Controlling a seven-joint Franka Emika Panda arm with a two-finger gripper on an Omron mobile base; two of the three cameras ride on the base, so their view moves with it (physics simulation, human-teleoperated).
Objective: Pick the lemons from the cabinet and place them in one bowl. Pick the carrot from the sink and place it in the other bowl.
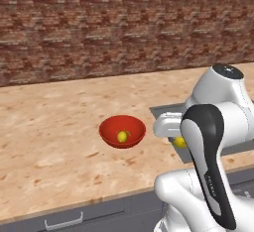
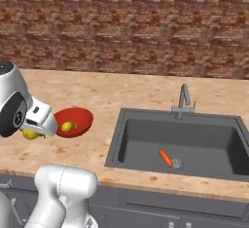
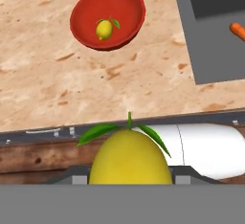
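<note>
A yellow lemon (image 3: 130, 158) with green leaves sits between my gripper's (image 3: 130, 177) jaws, which are shut on it. This held lemon (image 1: 179, 142) hangs above the counter's front edge, between the red bowl (image 1: 106, 129) and the sink (image 1: 166, 109); it also peeks out under the hand (image 2: 30, 134). A second lemon (image 1: 122, 136) lies inside the red bowl (image 3: 86, 7), a little ahead of and left of the gripper. The orange carrot (image 2: 166, 158) lies on the sink floor (image 2: 146, 139) beside the drain. The cabinet and the other bowl are out of view.
A brick wall (image 1: 124, 23) backs the light wooden counter (image 1: 49, 127). The faucet (image 2: 183, 100) rises behind the sink. Grey drawer fronts with a silver pull (image 1: 63, 221) run below the counter edge. My own white arm (image 1: 213, 151) covers part of the sink.
</note>
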